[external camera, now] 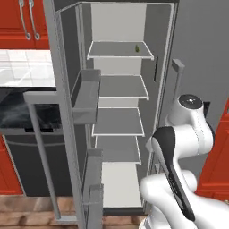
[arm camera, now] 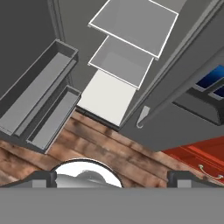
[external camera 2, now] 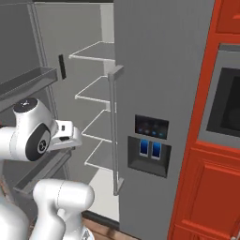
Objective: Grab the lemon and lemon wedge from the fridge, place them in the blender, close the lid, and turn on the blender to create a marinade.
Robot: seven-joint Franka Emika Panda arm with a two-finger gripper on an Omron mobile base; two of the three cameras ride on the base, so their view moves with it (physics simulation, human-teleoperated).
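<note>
You are facing the fridge (external camera: 117,107) with its left door swung wide open, so the pale inner walls and a stack of flat shelves (external camera: 120,86) show from top to bottom. On the top shelf, toward its right back corner, sits one small yellowish-green item (external camera: 137,47); it is too small to tell whether it is the lemon or the wedge. The other shelves below it look bare from the left base view.

The open door (external camera: 67,112) stands at your left, edge-on, with grey door bins (external camera: 87,96) on its inner face and its long bar handle (external camera: 44,156) running down the outer side. The right door (external camera 2: 159,117) is closed, with a bar handle (external camera 2: 114,131) and a dark dispenser panel (external camera 2: 150,150) with two blue lights.

The arm (external camera: 179,152) is folded up in front of the fridge, elbow high, beside the closed door's handle. In the hand view the camera looks down at the wooden floor (arm camera: 113,148), the bottom shelves and the door bins (arm camera: 43,105), with the closed door's handle end (arm camera: 142,120) just right of centre. The gripper (arm camera: 112,177) shows just two dark tips at the far left and right of the bottom edge, spread wide apart with nothing between them: released, grasping nothing.

Red cabinets (external camera: 22,22) flank the fridge, and a dark oven (external camera: 27,116) sits left of the open door.
</note>
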